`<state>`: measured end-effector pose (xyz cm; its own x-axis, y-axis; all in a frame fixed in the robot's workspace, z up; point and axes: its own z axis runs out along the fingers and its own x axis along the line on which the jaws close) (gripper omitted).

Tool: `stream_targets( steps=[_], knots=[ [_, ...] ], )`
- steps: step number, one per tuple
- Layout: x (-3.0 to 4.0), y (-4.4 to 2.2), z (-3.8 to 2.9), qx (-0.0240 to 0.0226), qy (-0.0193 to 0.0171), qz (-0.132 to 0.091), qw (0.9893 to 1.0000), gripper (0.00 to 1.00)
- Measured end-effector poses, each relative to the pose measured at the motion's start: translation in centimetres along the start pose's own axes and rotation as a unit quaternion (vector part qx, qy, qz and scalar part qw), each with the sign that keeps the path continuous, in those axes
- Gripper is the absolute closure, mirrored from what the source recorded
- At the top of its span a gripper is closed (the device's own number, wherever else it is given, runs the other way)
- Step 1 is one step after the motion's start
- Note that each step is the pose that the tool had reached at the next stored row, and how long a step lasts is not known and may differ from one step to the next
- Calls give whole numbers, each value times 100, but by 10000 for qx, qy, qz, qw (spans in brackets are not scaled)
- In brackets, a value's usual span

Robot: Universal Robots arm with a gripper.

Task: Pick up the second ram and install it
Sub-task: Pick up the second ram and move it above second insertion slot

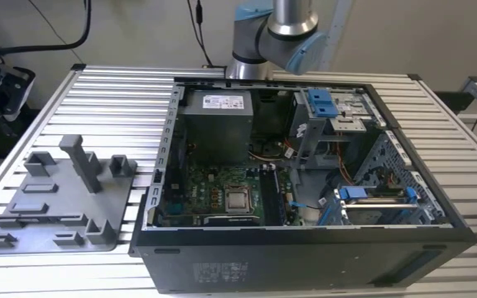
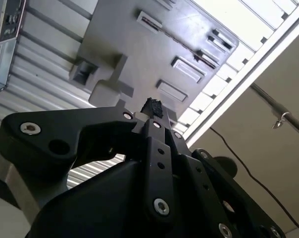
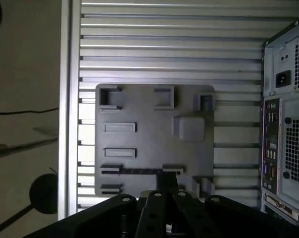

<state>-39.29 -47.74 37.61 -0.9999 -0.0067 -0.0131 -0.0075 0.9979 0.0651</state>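
On the exterior view's left of the open computer case [image 1: 305,254], one grey tray [image 1: 64,200] is lying flat on the slatted counter [image 1: 114,105], just beside the case. The second ram [image 3: 139,171] is standing on edge in that tray, bridging two low holders and showing as a thin dark strip in the first wrist view. I am counting one stick there and no other. The one hand [image 3: 167,182] is hovering above the tray, over one end of the stick and clear of it. Its two halves are looking drawn together, with nothing clamped between them. Judging by its build, the stick is going to handle as light and stiff but fragile: a thin board carrying chips on its faces and probably bare contacts along one long edge. The safest hold is looking like a square pinch across the two flat faces, near the middle of the upper edge, since a skewed grip is likely to tilt it in its holders. Behind the case, the one arm [image 1: 280,25] is rising out of the picture.
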Motion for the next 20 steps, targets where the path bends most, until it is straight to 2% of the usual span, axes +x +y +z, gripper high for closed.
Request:
stream_targets(
  steps=[13, 16, 20],
  knots=[
    [0, 0, 1, -5, 22, -343, 9994, 89],
    [0, 0, 0, -6, 32, -488, 9988, 89],
    [0, 0, 0, -9, 47, -726, 9974, 89]
  ],
)
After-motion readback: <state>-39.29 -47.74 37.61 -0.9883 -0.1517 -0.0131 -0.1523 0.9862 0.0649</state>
